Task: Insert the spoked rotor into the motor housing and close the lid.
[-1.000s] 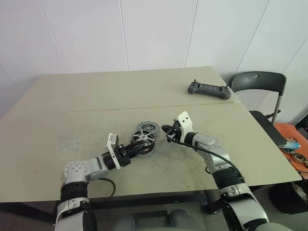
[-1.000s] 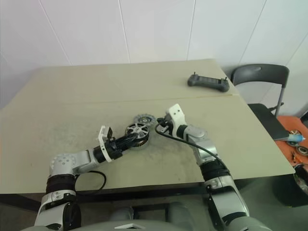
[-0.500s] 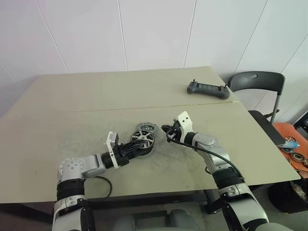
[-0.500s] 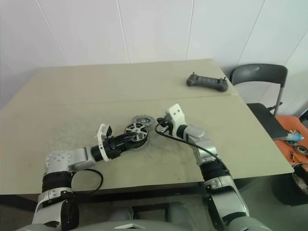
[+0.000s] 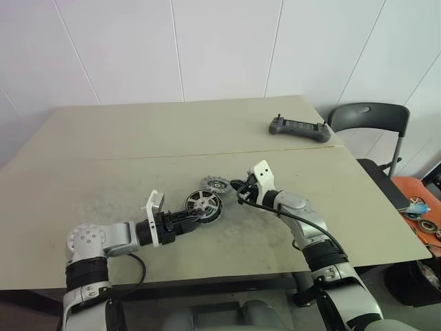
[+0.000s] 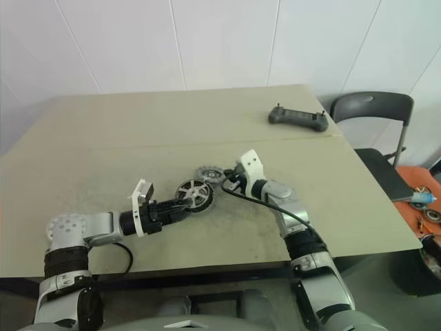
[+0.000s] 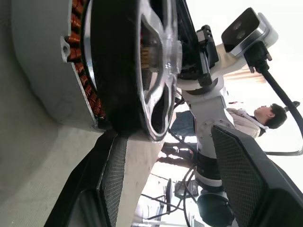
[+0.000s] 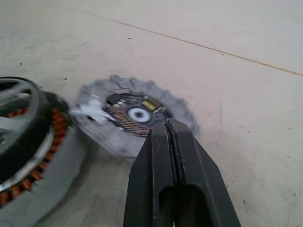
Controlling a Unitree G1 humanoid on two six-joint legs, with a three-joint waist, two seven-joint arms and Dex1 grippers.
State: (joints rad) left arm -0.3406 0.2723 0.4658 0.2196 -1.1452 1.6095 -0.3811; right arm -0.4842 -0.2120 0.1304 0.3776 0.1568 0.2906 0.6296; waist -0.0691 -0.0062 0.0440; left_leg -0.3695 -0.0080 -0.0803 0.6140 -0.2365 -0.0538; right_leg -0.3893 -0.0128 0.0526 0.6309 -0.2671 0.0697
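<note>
- Silver spoked rotor [image 5: 204, 203] sits in the motor housing [image 5: 206, 215] near table [image 5: 138, 138] centre; copper windings show around its rim in the left wrist view.
- Rotor and housing look tilted, not flat on the table.
- Left gripper [image 5: 191, 216] comes in from 8 o'clock of the housing, fingers apart. One pad [image 7: 116, 175] is right at the housing's edge, the other [image 7: 239, 165] well clear. Cannot tell whether it grips.
- Grey lid [image 5: 216, 184] with notched rim lies flat at 1 o'clock of the housing, just beside it, dark centre up.
- Right gripper [image 5: 239, 191] clenched, holding nothing, tips at 3 o'clock of the lid, very near its rim; contact unclear.
- Dark remote controller [image 5: 299, 128] at the table's far right, well apart from the parts.
- Black chair [image 5: 368, 117] past the table's right end.
- Person [image 7: 251, 118] in the background of the left wrist view.
</note>
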